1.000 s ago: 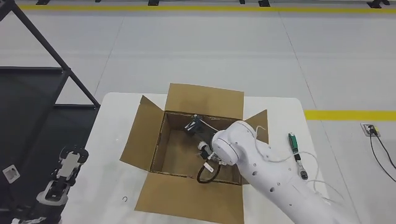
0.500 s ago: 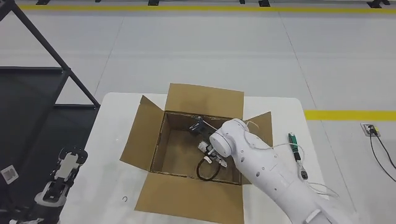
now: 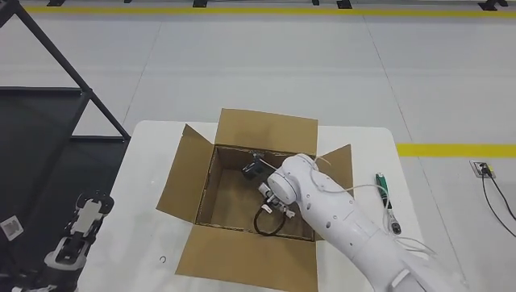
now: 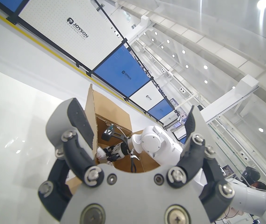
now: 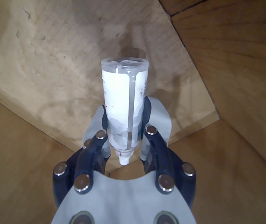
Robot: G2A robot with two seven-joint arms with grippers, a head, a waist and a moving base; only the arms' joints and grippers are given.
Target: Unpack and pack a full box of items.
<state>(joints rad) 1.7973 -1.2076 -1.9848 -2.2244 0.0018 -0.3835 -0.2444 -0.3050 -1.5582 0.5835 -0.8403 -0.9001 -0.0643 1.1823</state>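
Note:
An open cardboard box (image 3: 266,131) with its flaps spread stands on the white table (image 3: 149,171). My right gripper (image 3: 266,192) is down inside it. In the right wrist view the right gripper (image 5: 127,115) is shut on a white bottle (image 5: 123,99) with a clear flat base. The bottle's nozzle points back toward the wrist and its base points at the box's inner wall (image 5: 53,36). My left gripper (image 3: 87,210) hangs off the table's near left corner. In the left wrist view the left gripper (image 4: 135,113) is open and holds nothing, facing the box (image 4: 109,108).
The black cable loop (image 3: 264,221) and the dark item (image 3: 254,163) inside the box are parts of my right gripper. A green-handled tool (image 3: 382,185) and a second tool (image 3: 393,223) lie on the table to the right. A black metal frame (image 3: 81,106) stands at the left.
My right arm has shifted a little to the left inside the box. The left gripper has not moved.

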